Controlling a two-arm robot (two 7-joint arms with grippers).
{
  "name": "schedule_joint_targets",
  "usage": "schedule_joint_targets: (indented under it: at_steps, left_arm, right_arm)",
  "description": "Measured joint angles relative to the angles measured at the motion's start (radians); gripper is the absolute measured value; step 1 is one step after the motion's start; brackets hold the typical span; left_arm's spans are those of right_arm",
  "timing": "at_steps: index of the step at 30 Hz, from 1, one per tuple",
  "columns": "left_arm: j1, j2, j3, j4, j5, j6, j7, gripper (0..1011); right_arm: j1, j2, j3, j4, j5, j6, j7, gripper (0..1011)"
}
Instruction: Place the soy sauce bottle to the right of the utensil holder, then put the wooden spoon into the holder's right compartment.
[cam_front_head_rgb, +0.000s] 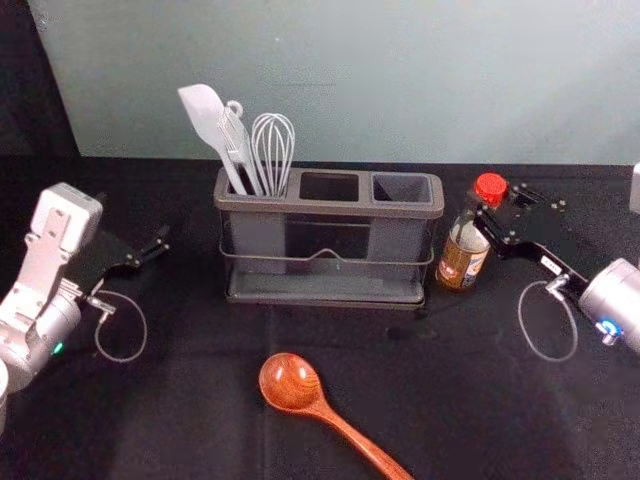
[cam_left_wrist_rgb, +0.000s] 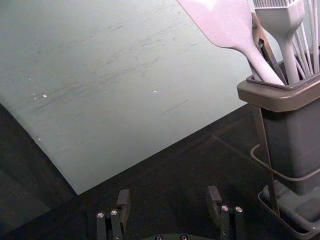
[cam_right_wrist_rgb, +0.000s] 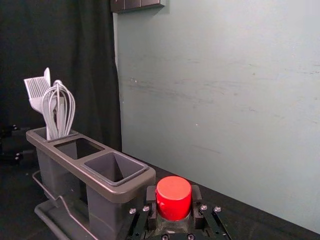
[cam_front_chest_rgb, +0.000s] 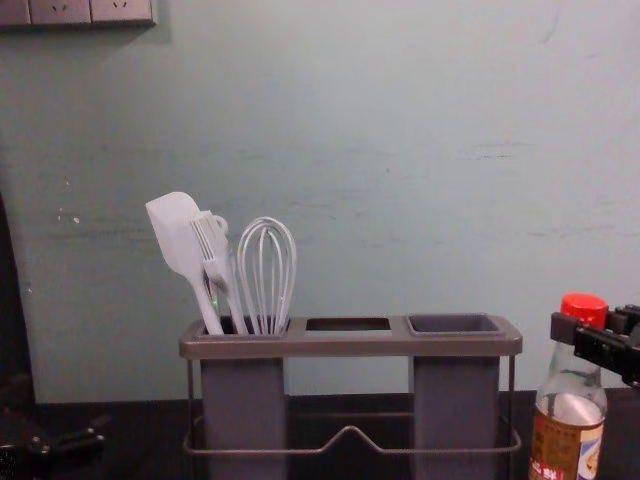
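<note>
The soy sauce bottle (cam_front_head_rgb: 463, 255) with a red cap is upright close beside the right end of the utensil holder (cam_front_head_rgb: 330, 292). My right gripper (cam_front_head_rgb: 488, 212) is shut on its neck just below the cap; in the right wrist view, the red cap (cam_right_wrist_rgb: 173, 196) sits between the fingers of the gripper (cam_right_wrist_rgb: 173, 205). The holder's right compartment (cam_front_chest_rgb: 455, 324) has no utensil in it. In front of the holder lies the wooden spoon (cam_front_head_rgb: 290, 383), bowl to the left, handle toward the near edge. Left of the holder, my left gripper (cam_front_head_rgb: 160, 243) is idle and open, as the left wrist view of the gripper (cam_left_wrist_rgb: 169, 197) shows.
A spatula (cam_front_chest_rgb: 178, 235), a brush (cam_front_chest_rgb: 213, 250) and a whisk (cam_front_chest_rgb: 266, 275) stand in the holder's left compartment. Behind the black table (cam_front_head_rgb: 180, 420) rises a pale wall (cam_front_head_rgb: 400, 80). A dark curtain (cam_right_wrist_rgb: 60, 40) hangs at the far left side.
</note>
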Motion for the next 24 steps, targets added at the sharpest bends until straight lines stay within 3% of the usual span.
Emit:
schedule_joint_targets:
  at_steps: [24]
  left_arm:
    - [0.000, 0.000, 0.000, 0.000, 0.000, 0.000, 0.000, 1005]
  right_arm:
    - [0.009, -0.025, 0.000, 0.031, -0.024, -0.002, 0.018, 388]
